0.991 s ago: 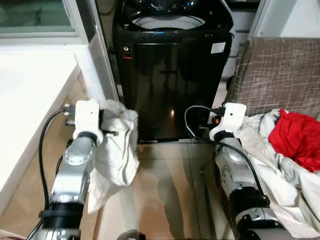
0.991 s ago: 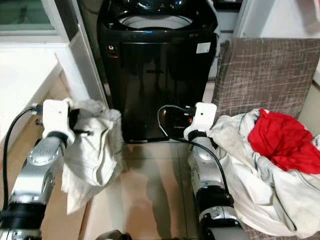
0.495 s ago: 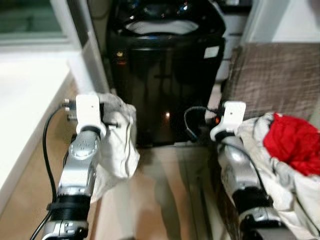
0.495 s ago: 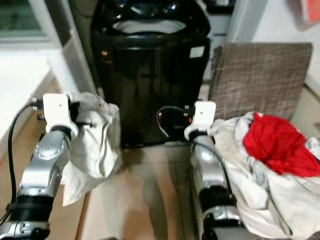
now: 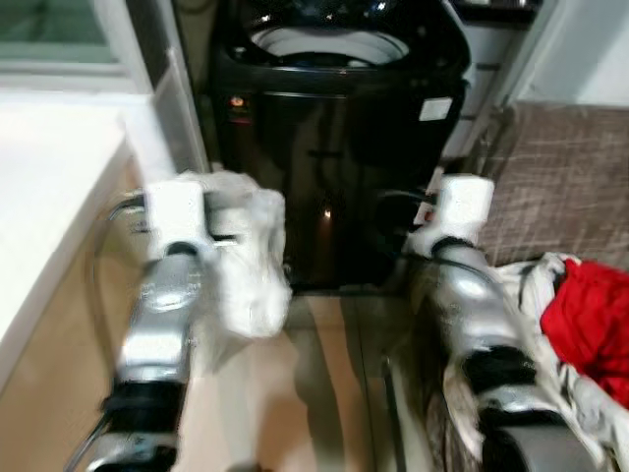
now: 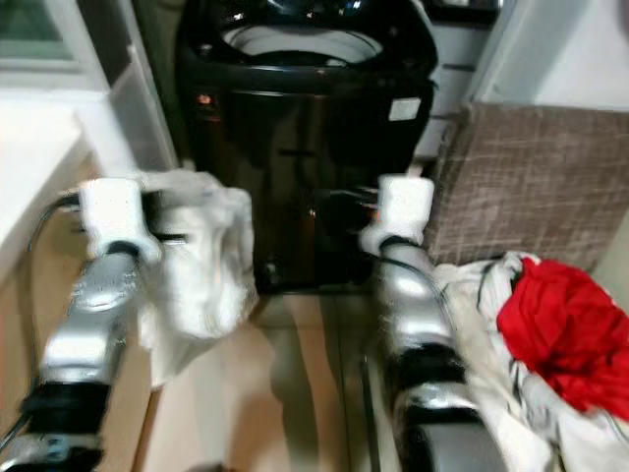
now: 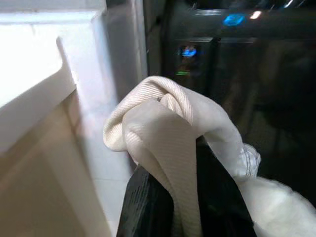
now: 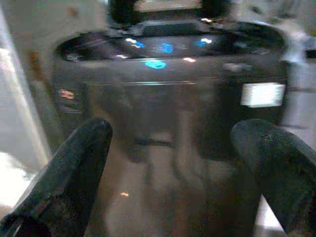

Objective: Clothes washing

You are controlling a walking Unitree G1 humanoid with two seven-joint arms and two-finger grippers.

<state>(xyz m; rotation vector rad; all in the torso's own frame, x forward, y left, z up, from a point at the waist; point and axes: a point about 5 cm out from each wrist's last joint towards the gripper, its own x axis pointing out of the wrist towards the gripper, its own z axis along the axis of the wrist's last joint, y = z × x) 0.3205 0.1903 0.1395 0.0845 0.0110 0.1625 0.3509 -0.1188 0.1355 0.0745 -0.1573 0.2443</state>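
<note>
My left hand point(image 7: 185, 197) is gripping one crumpled off-white cotton cloth point(image 7: 173, 128), hanging beneath it. One glossy black top-loading washing machine point(image 5: 339, 147) is standing ahead. My right hand point(image 8: 180, 163) is hovering spread apart, empty.

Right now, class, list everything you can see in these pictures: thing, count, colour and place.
Washing machine: one, black, top opening, straight ahead.
White cloth: one, off-white, clamped in the left end effector, hanging in front of the machine's left side.
Red garment: one, red, on top of the laundry pile at right.
Laundry pile: one, white and grey, lower right.
Woven panel: one, brown-grey, right of the machine.
Counter: one, white, at left.
Left end effector: black fingers shut on the cloth.
Right end effector: black fingers open, pointing at the machine.
</note>
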